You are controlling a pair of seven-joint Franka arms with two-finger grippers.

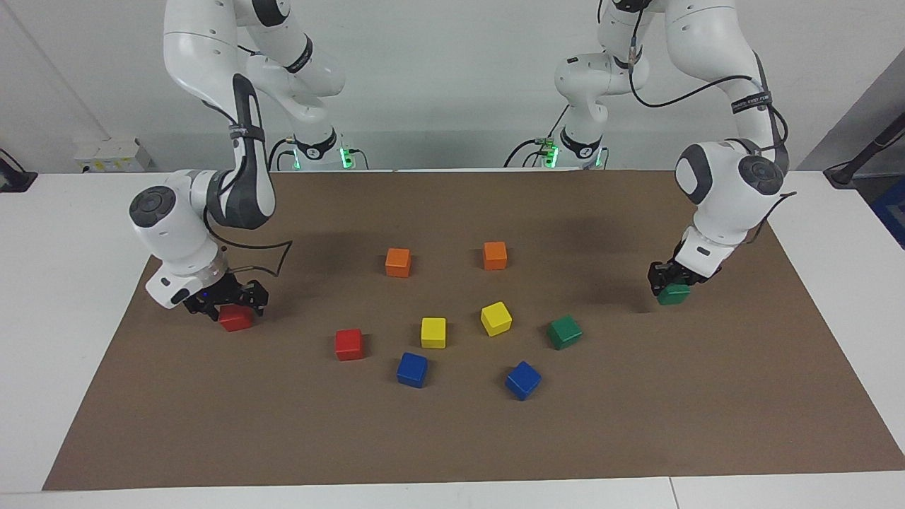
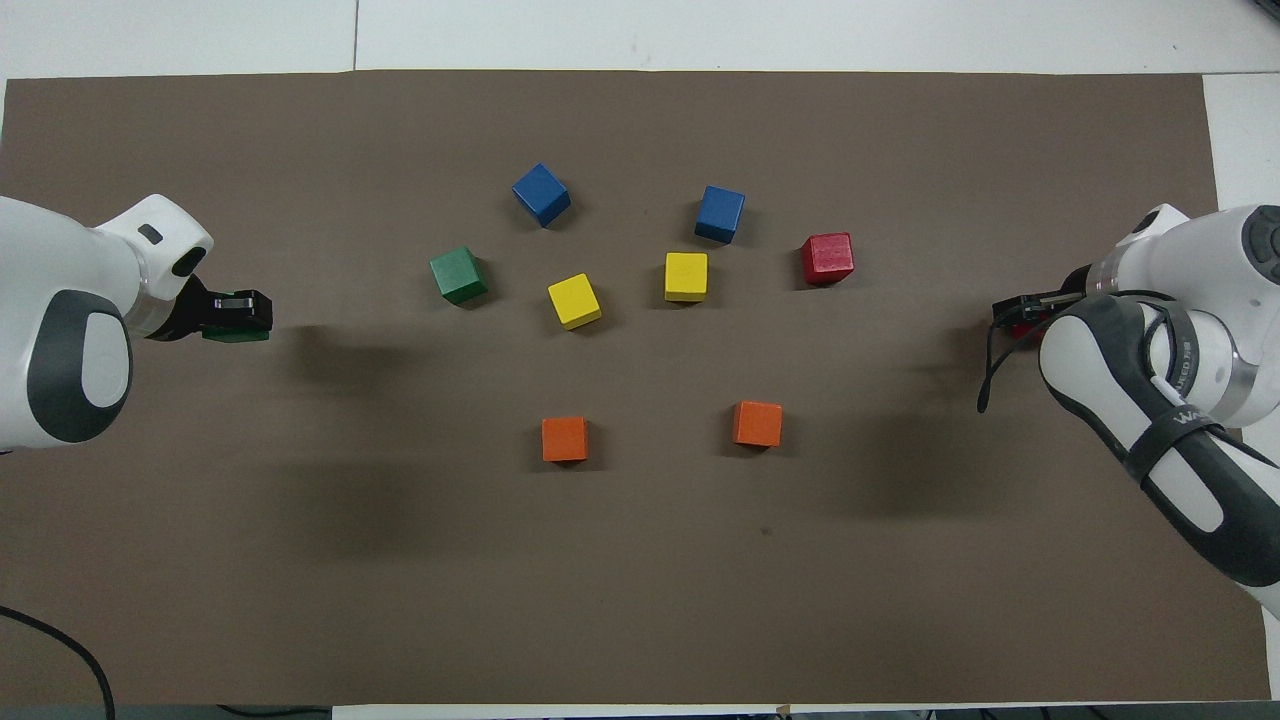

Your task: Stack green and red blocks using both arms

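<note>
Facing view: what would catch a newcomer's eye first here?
Two white arms spread to the table's ends. The left gripper holds a green cube over the brown mat; the right gripper stands open around a red cube on the mat. Eight coloured cubes cluster mid-mat between them.

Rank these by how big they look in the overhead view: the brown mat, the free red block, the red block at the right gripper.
1. Brown mat, by far the largest.
2. Free red block, a whole cube in view.
3. Red block at the right gripper: only a sliver shows past the right gripper, so it looks smallest, though the cubes seem equal in the facing view.
</note>
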